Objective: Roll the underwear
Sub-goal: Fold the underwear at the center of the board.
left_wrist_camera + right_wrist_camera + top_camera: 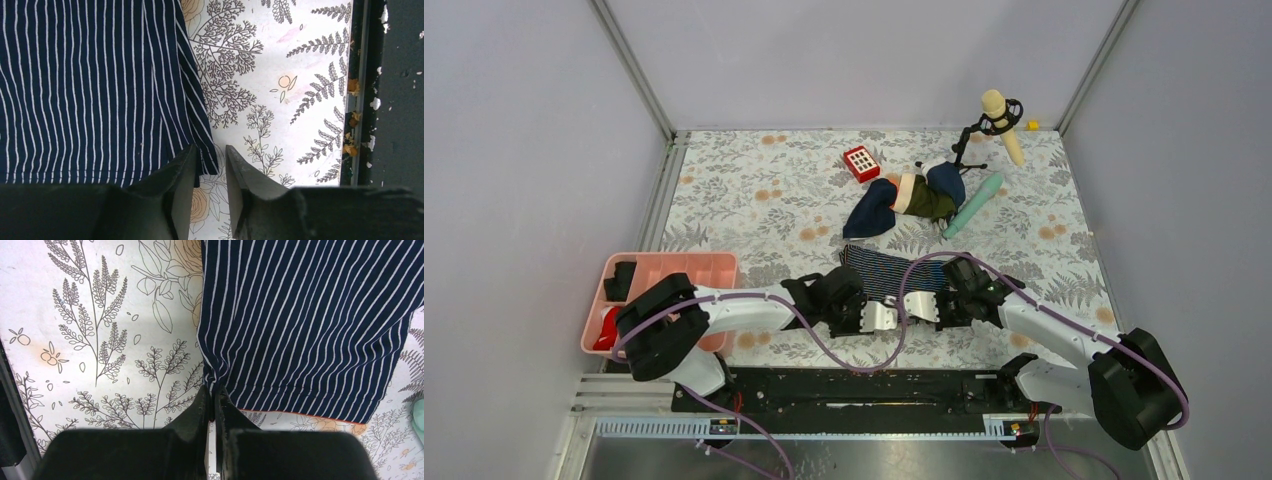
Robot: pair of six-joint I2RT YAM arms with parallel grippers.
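The underwear (892, 272) lay flat just right of the pink tray (714, 262). Your right gripper (214, 395) was clamped on the corner farther from the tray. Your left gripper (210, 160) stood apart around the nearer corner. You needed both grips matched for an even roll.

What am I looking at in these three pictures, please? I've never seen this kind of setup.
Two robot arms are bolted at the near edge of a flower-patterned table. The wide picture is from a fixed camera above and behind them. The other two come from cameras on each wrist, so the dark prongs at the bottom are that arm's own fingers. On the table lie striped underwear, a pile of other clothes, a red box, a teal tube and a pink tray. The right gripper is pinched shut on one corner of the underwear. The left gripper is open, its fingers either side of another corner.
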